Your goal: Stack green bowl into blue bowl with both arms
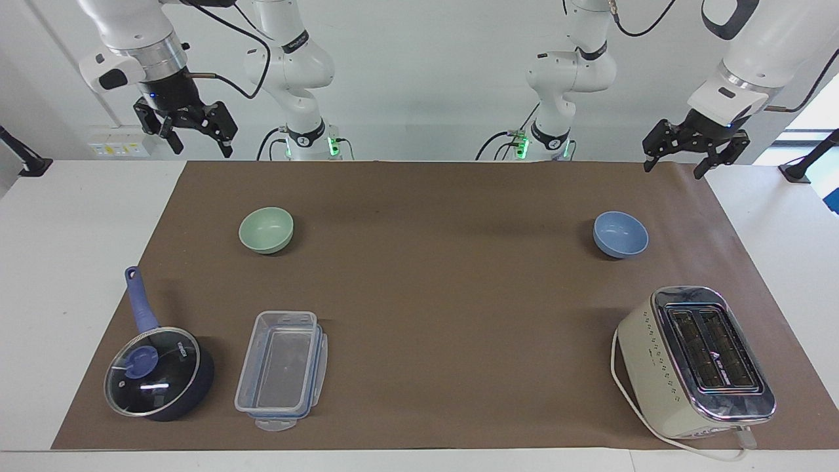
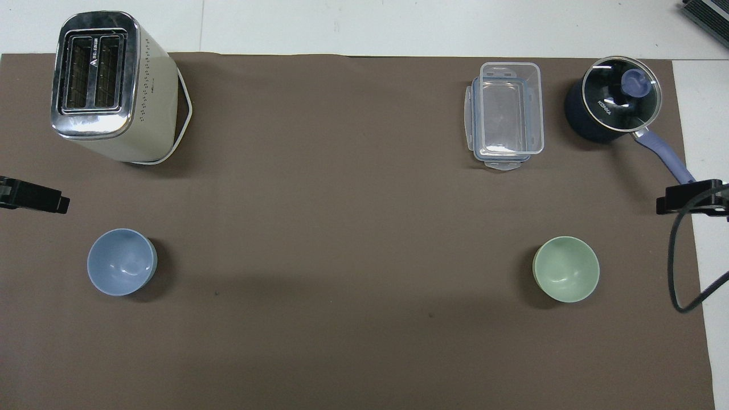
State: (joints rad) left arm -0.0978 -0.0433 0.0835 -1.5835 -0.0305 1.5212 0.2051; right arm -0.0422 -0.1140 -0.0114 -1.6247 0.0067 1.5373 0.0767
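Observation:
The pale green bowl sits upright on the brown mat toward the right arm's end of the table. The periwinkle blue bowl sits upright toward the left arm's end, about as near to the robots. Both bowls hold nothing. My right gripper hangs open and high over the mat's robot-side corner at its own end, clear of the green bowl. My left gripper hangs open over the other robot-side corner, clear of the blue bowl. Neither holds anything.
Farther from the robots than the green bowl stand a clear plastic container and a dark blue glass-lidded saucepan, its handle pointing toward the robots. A cream toaster with a white cord stands farther out than the blue bowl.

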